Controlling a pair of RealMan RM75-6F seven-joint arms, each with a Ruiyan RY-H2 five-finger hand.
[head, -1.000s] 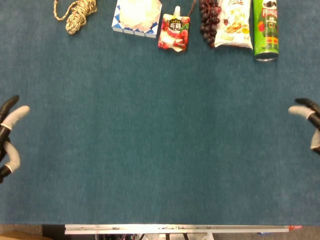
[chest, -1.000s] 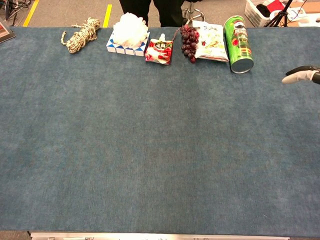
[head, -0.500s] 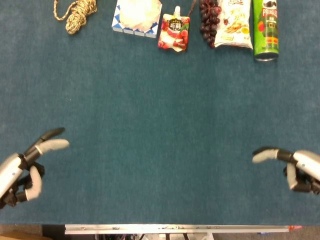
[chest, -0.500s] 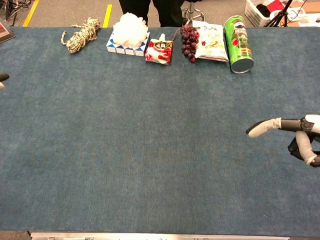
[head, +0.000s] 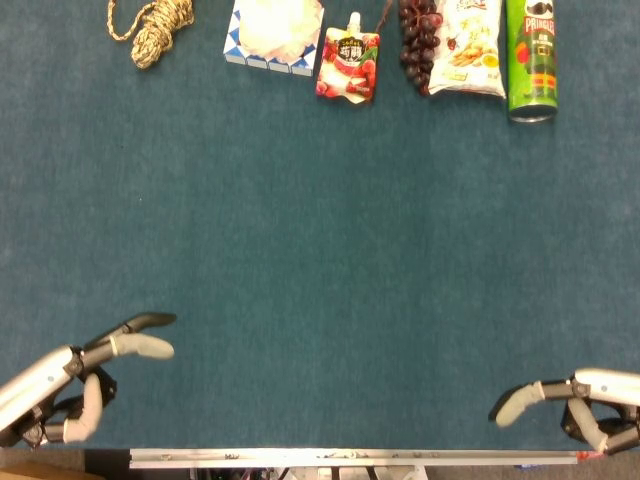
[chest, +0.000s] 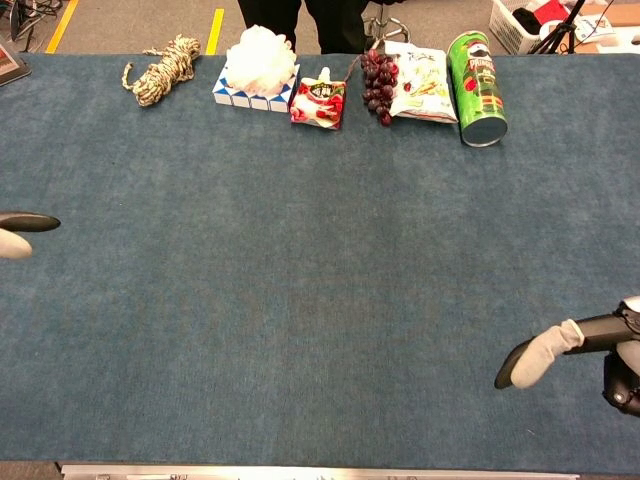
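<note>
My left hand hovers over the near left corner of the blue table, fingers apart and holding nothing; only its fingertips show at the left edge of the chest view. My right hand sits at the near right corner, one finger stretched toward the middle, nothing in it; the chest view shows this right hand too. Both hands are far from the objects along the table's far edge.
Along the far edge, left to right: a coil of rope, a blue-and-white tissue box, a red drink pouch, dark grapes, a snack bag and a green Pringles can. Metal table rim nearest me.
Both hands have moved from the table's sides toward the near edge and inward, ending at the near corners. The objects at the far edge have not moved.
</note>
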